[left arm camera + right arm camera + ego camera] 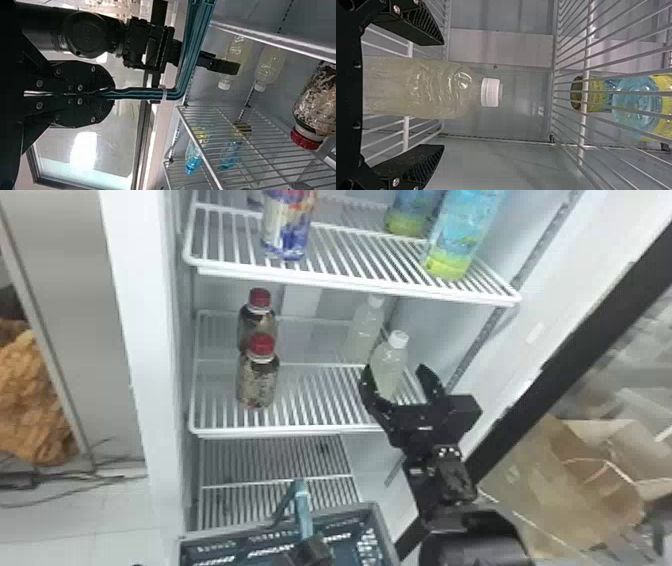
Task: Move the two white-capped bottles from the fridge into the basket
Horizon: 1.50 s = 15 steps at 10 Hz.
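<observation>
My right gripper (402,382) stands open at the middle shelf, its fingers on either side of the front white-capped bottle (389,365). In the right wrist view that bottle (427,89) is between the two spread fingers of my right gripper (440,94), with a gap on each side. Behind it on the same shelf is the other white-capped bottle (366,327). The basket (382,535) is below, at the bottom edge. My left gripper (306,551) is at its handle (302,510); in the left wrist view, my left gripper (107,94) is shut on the handle (138,94).
Two red-capped bottles (257,382) stand on the left of the middle shelf. The upper shelf (350,282) holds a can (289,227) and blue-green bottles (462,235). The fridge's side wall is close to the right arm, and the open door (565,355) is farther right.
</observation>
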{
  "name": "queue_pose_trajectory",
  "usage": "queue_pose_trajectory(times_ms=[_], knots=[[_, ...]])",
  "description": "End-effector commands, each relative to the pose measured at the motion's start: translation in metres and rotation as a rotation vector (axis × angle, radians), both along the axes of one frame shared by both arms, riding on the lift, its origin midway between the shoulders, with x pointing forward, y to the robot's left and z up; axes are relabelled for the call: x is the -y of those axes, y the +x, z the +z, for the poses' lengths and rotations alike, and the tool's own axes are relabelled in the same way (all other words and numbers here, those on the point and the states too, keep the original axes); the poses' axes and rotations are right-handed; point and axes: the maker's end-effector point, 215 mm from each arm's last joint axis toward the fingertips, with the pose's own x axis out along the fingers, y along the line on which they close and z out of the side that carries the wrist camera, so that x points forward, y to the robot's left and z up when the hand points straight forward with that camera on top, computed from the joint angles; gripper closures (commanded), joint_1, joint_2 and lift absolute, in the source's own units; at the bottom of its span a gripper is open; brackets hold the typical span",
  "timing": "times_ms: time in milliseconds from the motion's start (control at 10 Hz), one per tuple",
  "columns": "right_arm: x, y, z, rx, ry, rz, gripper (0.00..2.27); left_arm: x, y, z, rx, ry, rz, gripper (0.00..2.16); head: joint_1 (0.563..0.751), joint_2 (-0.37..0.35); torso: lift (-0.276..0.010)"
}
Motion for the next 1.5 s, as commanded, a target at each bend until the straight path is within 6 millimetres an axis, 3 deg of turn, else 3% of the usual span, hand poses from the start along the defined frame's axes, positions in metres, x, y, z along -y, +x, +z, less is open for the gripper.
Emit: queue_pose_trajectory(times_ms=[0, 100, 300, 400, 600, 800, 1000, 1400], knots=[[0.002, 0.008, 0.005, 0.009, -0.004, -0.002, 0.17, 0.000, 0.000, 0.001, 0.002, 0.000, -0.001, 1.12, 0.695, -0.350, -0.260], [0.003, 0.011, 0.006, 0.009, -0.003, -0.003, 0.23, 0.000, 0.000, 0.001, 0.002, 0.000, -0.001, 1.12, 0.695, -0.350, -0.260], [0.003, 0.016, 0.005, 0.009, 0.018, -0.002, 0.71, 0.000, 0.000, 0.001, 0.002, 0.000, -0.001, 1.12, 0.695, -0.350, -0.260], [0.003, 0.016, 0.003, 0.007, 0.025, -0.003, 0.80, 0.000, 0.001, 0.001, 0.001, -0.002, 0.000, 1.12, 0.695, -0.350, -0.260], [0.003, 0.016, 0.001, 0.005, 0.054, -0.002, 0.87, 0.000, 0.000, 0.000, -0.001, -0.001, 0.002, 1.12, 0.695, -0.350, -0.260], [-0.009, 0.010, 0.015, 0.033, 0.089, 0.026, 0.87, 0.000, 0.000, 0.000, -0.001, -0.001, 0.002, 1.12, 0.695, -0.350, -0.260], [-0.024, -0.006, 0.042, 0.080, 0.108, 0.061, 0.87, -0.001, 0.002, 0.000, 0.000, 0.000, 0.006, 1.12, 0.695, -0.350, -0.260], [-0.054, -0.047, 0.066, 0.058, 0.172, 0.146, 0.87, -0.002, 0.003, 0.000, -0.001, -0.002, 0.011, 1.12, 0.695, -0.350, -0.260]])
